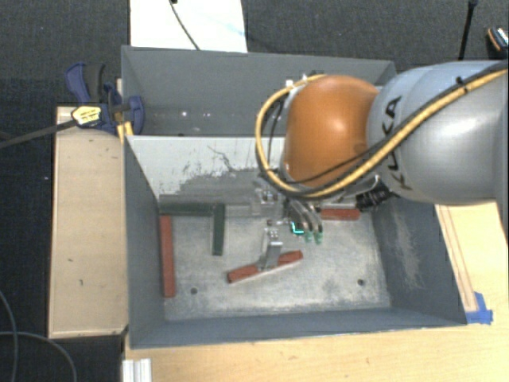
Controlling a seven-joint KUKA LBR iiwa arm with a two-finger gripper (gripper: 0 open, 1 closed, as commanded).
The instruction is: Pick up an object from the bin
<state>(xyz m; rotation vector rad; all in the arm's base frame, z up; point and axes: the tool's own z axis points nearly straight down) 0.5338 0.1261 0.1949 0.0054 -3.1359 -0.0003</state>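
- Arm (445,134) comes in from the right and covers the bin's upper right. The orange wrist cover (330,126) sits over the back-centre, with cables looped round it.
- Grey metal bin (262,325): scuffed floor, a few loose bars, no heap.
- Long red-brown bar (167,255) lies flat along the left wall, running front to back.
- Dark green bar (187,209) lies along the back of the floor. A second dark green bar (217,231) runs forward from its right end, so the pair make an L.
- Red-brown bar (250,273) sits mid-floor, slightly front of centre, angled with its right end further back. This is the one under the gripper.
- Short reddish piece (343,213) lies at back right, partly hidden by the wrist.
- Gripper (274,253) is low, right over that mid-floor bar's right half, looks to be touching it. Open or closed: can't tell from this angle. No confirmed hold.
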